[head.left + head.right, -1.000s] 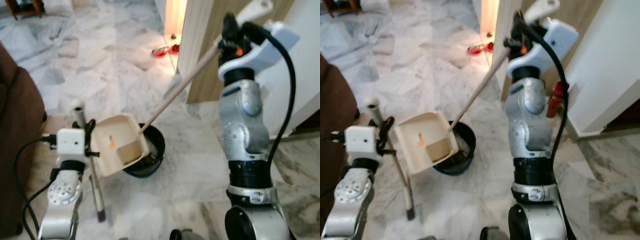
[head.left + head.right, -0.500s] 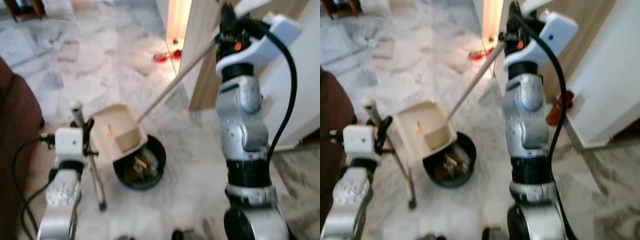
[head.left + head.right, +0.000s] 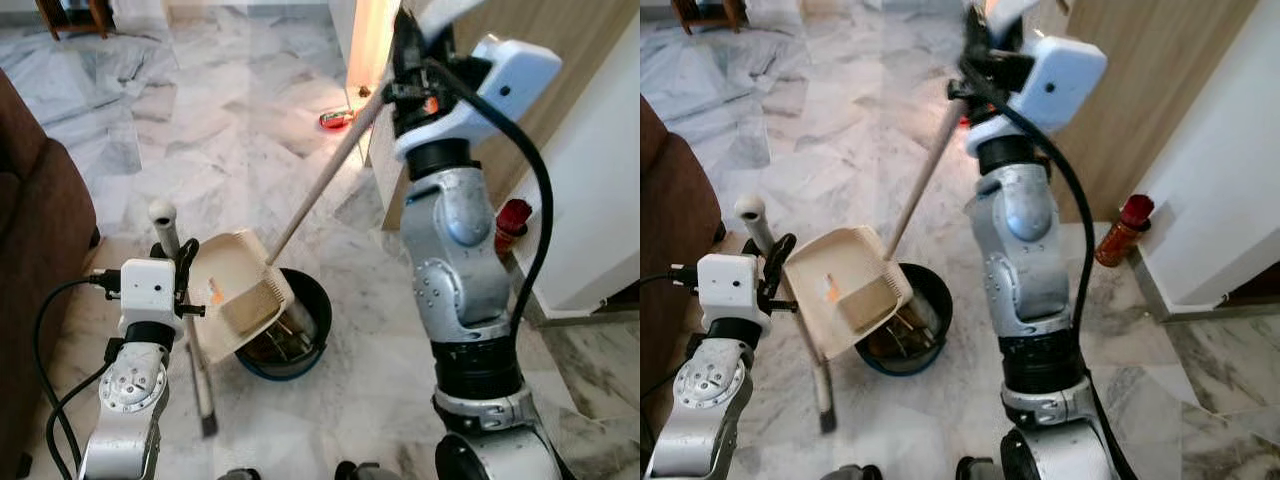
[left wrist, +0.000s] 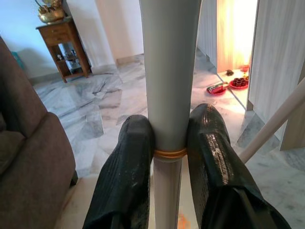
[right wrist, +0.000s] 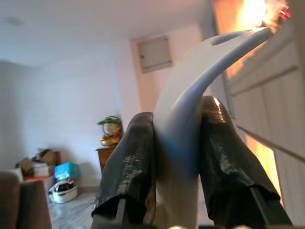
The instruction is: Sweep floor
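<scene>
A cream dustpan (image 3: 232, 292) hangs tilted, its mouth over a black bin (image 3: 318, 300) on the marble floor. Its long cream handle (image 3: 320, 180) slants up to my right gripper (image 3: 400, 82), which is raised high and shut on the handle's top end (image 5: 177, 138). My left gripper (image 3: 172, 262) sits low beside the dustpan, shut on an upright grey pole (image 4: 169, 95) with a white knob on top (image 3: 160, 212). The pole's dark lower end rests on the floor (image 3: 207, 428). Some debris lies inside the bin (image 3: 902, 338).
A brown sofa (image 3: 40, 230) stands close on the left. A wooden door panel (image 3: 570, 30) and a white wall (image 3: 610, 200) close off the right, with a red bottle (image 3: 511, 222) at their foot. Red items (image 3: 335, 120) lie by the lit doorway. Open marble floor stretches ahead.
The head view has shifted. My right arm has swung left and nearer with the handle. The dustpan stays tilted over the bin, and the left gripper keeps hold of the pole.
</scene>
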You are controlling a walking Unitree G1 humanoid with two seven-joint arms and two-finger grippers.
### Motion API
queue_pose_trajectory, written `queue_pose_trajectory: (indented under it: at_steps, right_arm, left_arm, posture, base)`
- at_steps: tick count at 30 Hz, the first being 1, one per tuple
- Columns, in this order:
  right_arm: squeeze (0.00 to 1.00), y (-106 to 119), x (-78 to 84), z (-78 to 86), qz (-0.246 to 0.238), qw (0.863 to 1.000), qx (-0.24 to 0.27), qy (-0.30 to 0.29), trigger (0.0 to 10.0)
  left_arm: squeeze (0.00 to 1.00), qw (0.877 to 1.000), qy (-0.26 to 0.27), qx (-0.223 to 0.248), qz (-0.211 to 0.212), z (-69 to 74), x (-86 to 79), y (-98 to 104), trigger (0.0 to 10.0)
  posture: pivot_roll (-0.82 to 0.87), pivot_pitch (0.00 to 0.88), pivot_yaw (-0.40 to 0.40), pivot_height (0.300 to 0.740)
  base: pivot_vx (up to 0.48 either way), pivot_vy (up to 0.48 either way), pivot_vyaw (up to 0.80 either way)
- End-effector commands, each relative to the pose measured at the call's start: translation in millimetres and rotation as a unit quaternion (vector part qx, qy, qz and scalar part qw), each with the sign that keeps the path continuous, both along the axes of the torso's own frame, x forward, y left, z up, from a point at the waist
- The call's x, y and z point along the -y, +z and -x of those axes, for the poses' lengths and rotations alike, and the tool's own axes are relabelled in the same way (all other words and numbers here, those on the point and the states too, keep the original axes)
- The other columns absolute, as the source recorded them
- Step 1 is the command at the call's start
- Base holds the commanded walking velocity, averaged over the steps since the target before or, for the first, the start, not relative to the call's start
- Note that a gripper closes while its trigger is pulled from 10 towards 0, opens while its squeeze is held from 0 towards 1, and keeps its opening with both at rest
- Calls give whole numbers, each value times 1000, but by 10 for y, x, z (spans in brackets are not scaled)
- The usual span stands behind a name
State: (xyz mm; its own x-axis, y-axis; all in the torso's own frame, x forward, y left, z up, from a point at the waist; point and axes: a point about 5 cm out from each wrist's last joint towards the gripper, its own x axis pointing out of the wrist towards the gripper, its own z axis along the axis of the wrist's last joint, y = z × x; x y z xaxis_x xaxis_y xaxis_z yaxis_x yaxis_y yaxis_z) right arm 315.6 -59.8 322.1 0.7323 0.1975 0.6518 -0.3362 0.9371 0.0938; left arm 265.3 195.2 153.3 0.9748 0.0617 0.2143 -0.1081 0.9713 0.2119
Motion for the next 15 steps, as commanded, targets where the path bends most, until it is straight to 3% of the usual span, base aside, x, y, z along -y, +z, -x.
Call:
queue_pose_trajectory:
  at_steps: [1, 15]
  right_arm:
    - [0, 142, -26, 158, -8, 999, 53, 4, 10000]
    - [0, 163, -161, 327, 50, 992, 116, -12, 10000]
  left_arm:
    - [0, 1000, -7, 23, -12, 18, 27, 75, 10000]
    - [0, 999, -14, 24, -18, 16, 61, 69, 10000]
  posture:
    - [-6, 179, -37, 740]
    - [-4, 181, -38, 740]
  base:
    - [0, 0, 0]
    - [0, 0, 0]
